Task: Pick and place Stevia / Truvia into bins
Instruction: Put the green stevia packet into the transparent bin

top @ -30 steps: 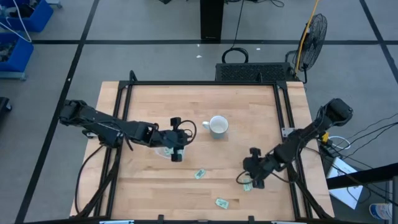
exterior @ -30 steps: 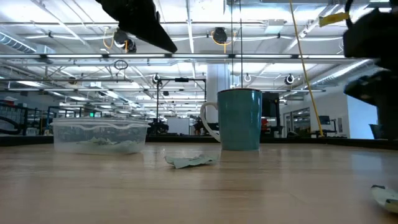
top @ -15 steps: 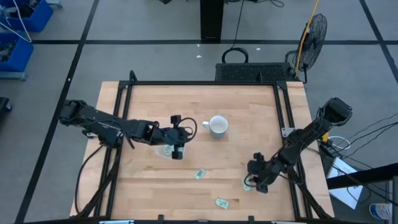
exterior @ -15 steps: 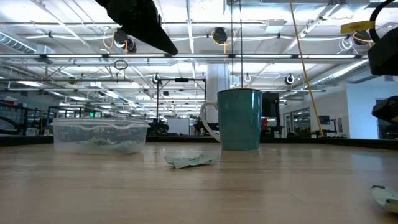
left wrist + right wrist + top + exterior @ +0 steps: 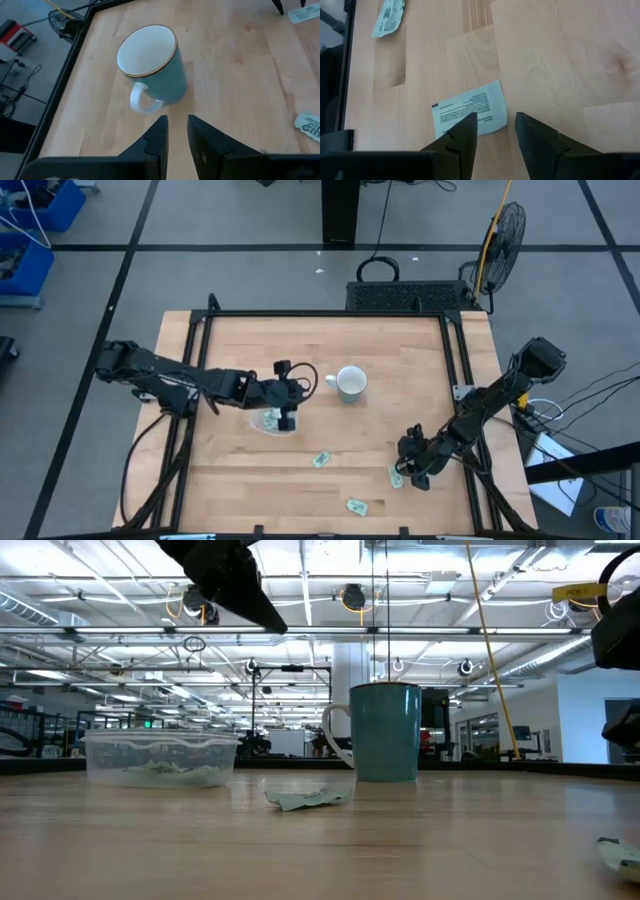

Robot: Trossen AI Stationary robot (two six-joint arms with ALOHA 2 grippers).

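The clear bin sits left of the table's centre with pale green packets inside. My left gripper hovers at the bin's right rim, narrowly open and holding nothing, facing the mug. Three packets lie flat on the wood: one near the centre, one by the near edge, and one below my right gripper. That gripper is open above the packet's edge, clear of the table.
The teal mug with a white inside stands upright right of the bin, near the table's middle. A black frame rail runs round the table. Bare wood lies along the far half and the near left corner.
My right gripper has moved toward the near edge and a little right, coming over the packet on the right side; its fingers stay open. My left gripper has edged slightly toward the mug, uncovering the bin. No packet has moved.
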